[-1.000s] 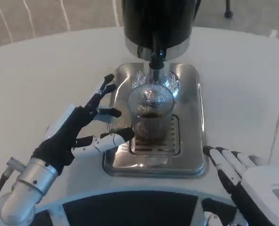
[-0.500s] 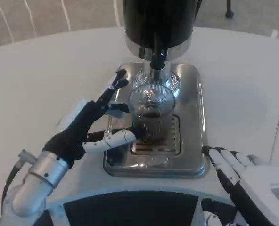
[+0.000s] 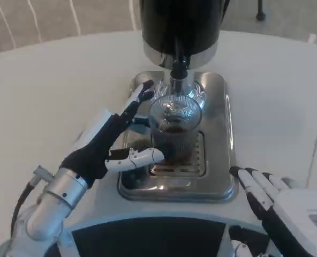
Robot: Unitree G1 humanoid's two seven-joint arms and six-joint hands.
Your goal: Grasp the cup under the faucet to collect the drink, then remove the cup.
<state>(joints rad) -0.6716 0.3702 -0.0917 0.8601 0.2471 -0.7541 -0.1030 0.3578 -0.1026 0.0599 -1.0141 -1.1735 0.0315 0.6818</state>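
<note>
From the head view, the glass cup [image 3: 174, 131] stands on the steel drip tray [image 3: 217, 134] directly under the faucet [image 3: 178, 67], placed to catch the dark drink. The left hand [image 3: 113, 142] reaches in beside it, fingers spread and cupping it, not yet gripping. The right hand [image 3: 279, 206] is held open above the white table [image 3: 51, 85]. The black dispenser [image 3: 180, 24] looms overhead, limiting any lift.

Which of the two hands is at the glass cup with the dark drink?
The left hand: its fingers reach around the cup on the metal tray. The right hand is held apart, beside the tray.
</note>
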